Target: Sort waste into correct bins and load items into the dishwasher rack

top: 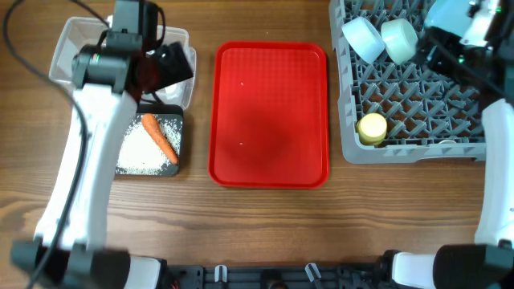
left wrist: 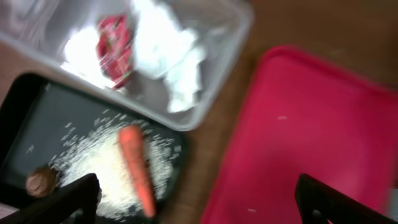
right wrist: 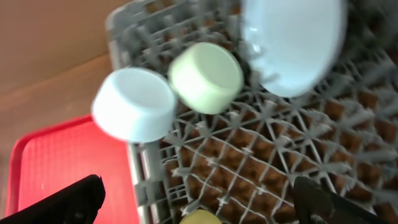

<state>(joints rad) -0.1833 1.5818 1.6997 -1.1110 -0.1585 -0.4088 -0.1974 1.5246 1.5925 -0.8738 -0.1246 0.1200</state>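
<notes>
Sorted scene: orange carrot [left wrist: 137, 168] in shallow black tray [left wrist: 25, 118] (food waste); left gripper [left wrist: 196, 202] and right gripper [right wrist: 199, 199] both spread, empty.

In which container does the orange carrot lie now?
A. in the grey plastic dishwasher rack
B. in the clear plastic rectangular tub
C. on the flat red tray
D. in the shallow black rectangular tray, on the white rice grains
D: the orange carrot lies on the loose white rice grains inside the shallow black rectangular tray, below the clear plastic rectangular tub in the left wrist view.
</notes>
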